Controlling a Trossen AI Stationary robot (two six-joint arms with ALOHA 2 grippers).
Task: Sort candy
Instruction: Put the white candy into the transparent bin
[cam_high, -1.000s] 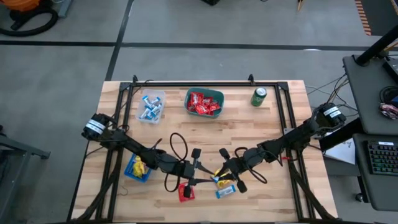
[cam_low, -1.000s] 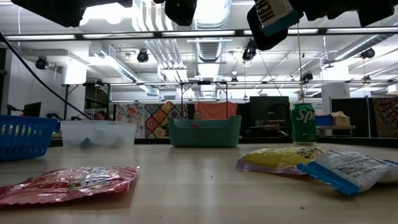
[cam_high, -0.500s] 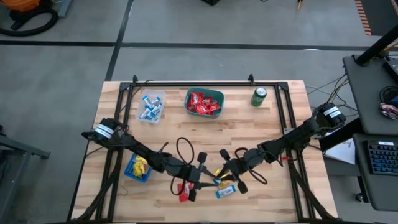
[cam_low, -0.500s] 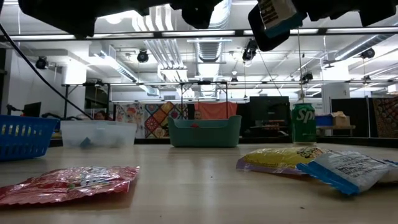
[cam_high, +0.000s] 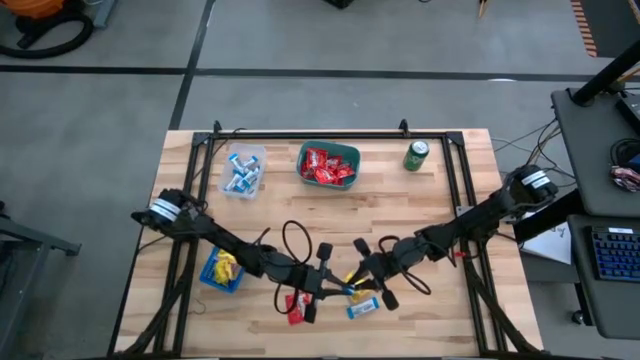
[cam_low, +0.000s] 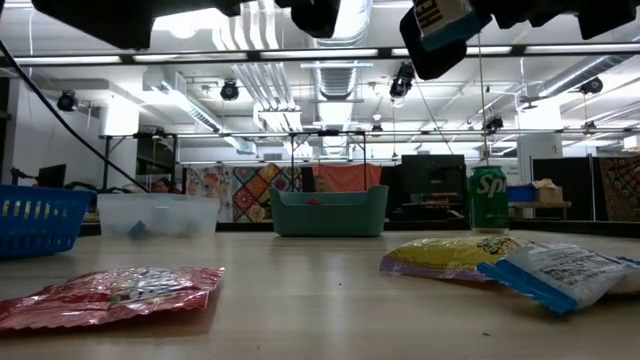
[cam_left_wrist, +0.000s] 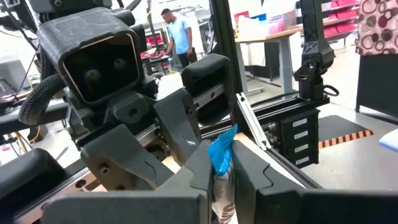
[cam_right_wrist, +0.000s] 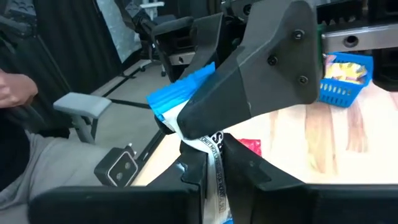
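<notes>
Two grippers meet above the counter (cam_high: 450, 200), well in front of the green bin (cam_high: 328, 165). The left gripper (cam_left_wrist: 217, 171) and right gripper (cam_right_wrist: 211, 163) both pinch one blue-and-white candy (cam_left_wrist: 221, 152) between them. A red packet (cam_low: 110, 293) lies loose below, a yellow packet (cam_low: 450, 255) and another blue-and-white wrapper (cam_low: 560, 275) beside it.

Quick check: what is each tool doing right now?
Left tool: shut on the crinkly blue-and-white wrapped candy.
Right tool: shut on that same candy.
</notes>
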